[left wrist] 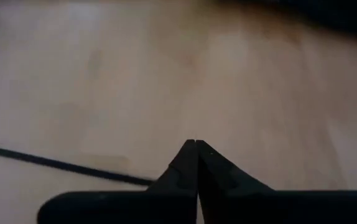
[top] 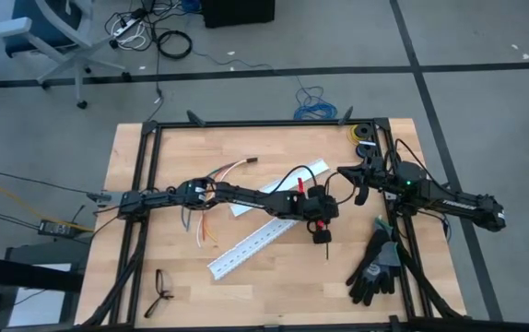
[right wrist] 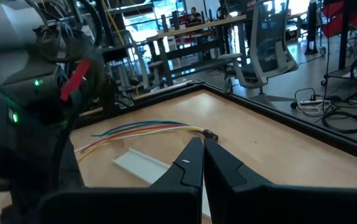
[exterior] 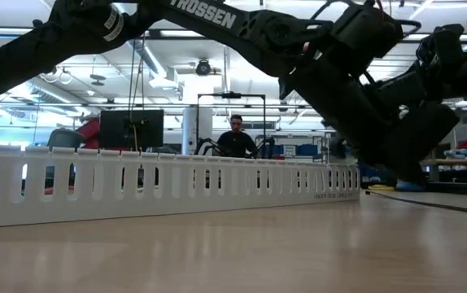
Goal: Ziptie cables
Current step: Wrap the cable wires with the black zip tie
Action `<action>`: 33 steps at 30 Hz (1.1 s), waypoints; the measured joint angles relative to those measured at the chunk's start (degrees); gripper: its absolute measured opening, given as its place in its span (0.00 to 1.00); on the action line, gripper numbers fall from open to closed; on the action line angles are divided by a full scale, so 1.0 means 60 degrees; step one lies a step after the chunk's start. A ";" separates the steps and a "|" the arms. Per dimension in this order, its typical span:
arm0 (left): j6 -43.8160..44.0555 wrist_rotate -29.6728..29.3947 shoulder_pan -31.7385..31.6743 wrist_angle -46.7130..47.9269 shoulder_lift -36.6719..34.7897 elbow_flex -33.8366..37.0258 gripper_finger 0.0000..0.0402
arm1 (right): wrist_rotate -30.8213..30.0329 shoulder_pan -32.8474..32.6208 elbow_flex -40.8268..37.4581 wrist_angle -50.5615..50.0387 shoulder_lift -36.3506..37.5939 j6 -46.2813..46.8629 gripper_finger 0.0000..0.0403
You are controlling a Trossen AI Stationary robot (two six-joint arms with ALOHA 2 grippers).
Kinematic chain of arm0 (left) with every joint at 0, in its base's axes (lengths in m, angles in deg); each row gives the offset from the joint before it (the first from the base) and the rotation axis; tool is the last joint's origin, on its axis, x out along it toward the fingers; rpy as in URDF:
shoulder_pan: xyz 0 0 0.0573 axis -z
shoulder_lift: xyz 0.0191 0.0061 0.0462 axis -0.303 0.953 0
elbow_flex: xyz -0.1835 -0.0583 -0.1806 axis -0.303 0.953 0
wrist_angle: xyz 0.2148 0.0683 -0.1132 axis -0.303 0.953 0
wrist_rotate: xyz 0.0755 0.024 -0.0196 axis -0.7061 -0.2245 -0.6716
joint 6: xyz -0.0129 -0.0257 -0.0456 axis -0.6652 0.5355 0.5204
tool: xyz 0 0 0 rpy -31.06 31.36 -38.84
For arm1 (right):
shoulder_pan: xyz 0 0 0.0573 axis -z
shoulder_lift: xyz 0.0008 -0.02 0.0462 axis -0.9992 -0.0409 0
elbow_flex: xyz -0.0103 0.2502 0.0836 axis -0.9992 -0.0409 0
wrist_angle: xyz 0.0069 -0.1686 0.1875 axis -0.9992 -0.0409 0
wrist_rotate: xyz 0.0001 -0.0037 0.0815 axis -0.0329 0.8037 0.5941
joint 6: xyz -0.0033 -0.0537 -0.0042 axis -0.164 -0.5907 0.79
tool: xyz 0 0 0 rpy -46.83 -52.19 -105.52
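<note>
- Left tool [top: 323, 236] is hanging low over the bench [top: 154, 267], tips pressed together, empty.
- Ziptie [left wrist: 60, 164] is lying flat just beside it, long axis running sideways from the tips.
- Cables [top: 228, 171] are lying well apart, behind the left arm.
- Right tool [top: 360, 194] is waiting pressed together.

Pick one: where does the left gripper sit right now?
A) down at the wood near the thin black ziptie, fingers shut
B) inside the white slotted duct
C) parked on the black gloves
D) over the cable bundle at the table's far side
A: the left gripper has its fingers closed tip to tip just above the bare wood, with the ziptie running up to them; the high view shows it well away from the cables and the gloves.
</note>
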 joint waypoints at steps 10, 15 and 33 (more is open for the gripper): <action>0.0725 0.0123 0.0382 0.1669 0.0193 0.0027 0.00 | 0.0000 0.0000 0.0000 0.0000 0.0000 -0.0002 0.01; 0.0722 -0.0051 0.0669 0.2526 0.0027 0.0040 0.00 | 0.0000 0.0000 0.0000 0.0004 0.0000 -0.0002 0.01; 0.1655 -0.0840 0.1124 0.5757 -0.0350 0.0057 0.00 | -0.0002 0.0000 0.0000 0.0000 0.0000 0.0001 0.01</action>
